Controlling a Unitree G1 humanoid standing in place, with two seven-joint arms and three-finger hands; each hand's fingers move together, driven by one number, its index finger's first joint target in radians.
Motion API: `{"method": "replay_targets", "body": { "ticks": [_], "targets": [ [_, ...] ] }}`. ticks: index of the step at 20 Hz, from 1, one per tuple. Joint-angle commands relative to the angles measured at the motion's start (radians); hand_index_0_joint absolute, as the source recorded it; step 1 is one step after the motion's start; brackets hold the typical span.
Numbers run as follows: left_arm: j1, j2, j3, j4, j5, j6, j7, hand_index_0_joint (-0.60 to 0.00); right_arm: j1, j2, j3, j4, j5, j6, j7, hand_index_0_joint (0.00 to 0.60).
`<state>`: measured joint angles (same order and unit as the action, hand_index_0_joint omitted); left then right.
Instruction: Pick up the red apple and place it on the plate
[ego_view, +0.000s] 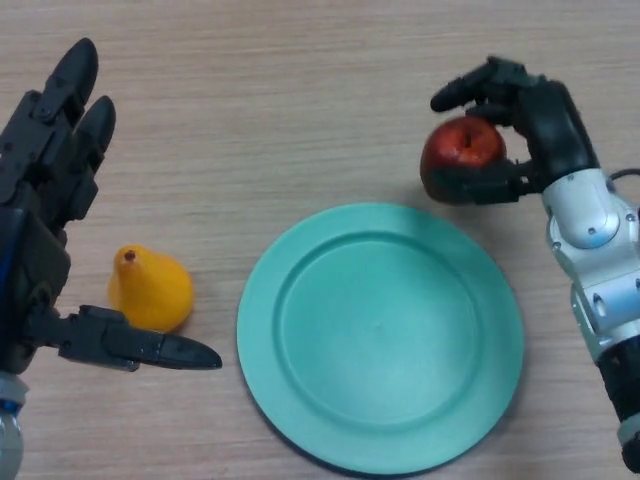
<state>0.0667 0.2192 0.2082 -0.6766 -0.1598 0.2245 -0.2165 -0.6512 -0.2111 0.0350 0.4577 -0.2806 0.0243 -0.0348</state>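
The red apple (462, 150) is in my right hand (540, 125), whose fingers and thumb are curled round it. The hand holds it just beyond the far right rim of the green plate (380, 335), which lies flat on the wooden table in the middle of the view. My left hand (45, 190) is at the left edge, open, with straight fingers pointing away and the thumb stretched out to the right.
A yellow pear (150, 290) stands on the table left of the plate, just above my left thumb. The wooden table (280, 100) fills the whole view.
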Motion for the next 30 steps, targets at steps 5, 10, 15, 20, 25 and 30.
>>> {"method": "replay_targets", "body": {
  "ticks": [5, 10, 15, 20, 25, 30],
  "targets": [
    [-0.030, 0.040, 0.053, -0.025, -0.002, -0.129, 0.028, 0.000, 0.181, 0.018, 0.043, -0.558, 0.148, 0.095, 0.145, 0.600],
    [-0.041, 0.045, 0.041, -0.023, -0.005, -0.115, 0.023, 0.000, 0.355, 0.021, 0.200, -0.742, 0.055, 0.104, 0.137, 0.600],
    [-0.053, 0.059, 0.074, -0.007, -0.043, -0.121, 0.006, 0.000, 0.436, 0.021, 0.286, -0.691, -0.077, 0.042, 0.143, 0.600],
    [-0.040, 0.054, 0.074, 0.002, -0.039, -0.146, 0.000, 0.000, 0.427, 0.021, 0.296, -0.668, -0.104, 0.011, 0.119, 0.400],
    [-0.032, 0.049, 0.063, -0.029, -0.022, -0.124, 0.004, 0.000, 0.412, 0.021, 0.252, -0.798, -0.083, 0.024, 0.152, 0.000],
    [-0.045, 0.051, 0.049, -0.068, 0.001, -0.093, 0.000, 0.000, 0.398, 0.021, 0.146, -1.070, 0.035, 0.230, 0.253, 0.000]
  ]
}}
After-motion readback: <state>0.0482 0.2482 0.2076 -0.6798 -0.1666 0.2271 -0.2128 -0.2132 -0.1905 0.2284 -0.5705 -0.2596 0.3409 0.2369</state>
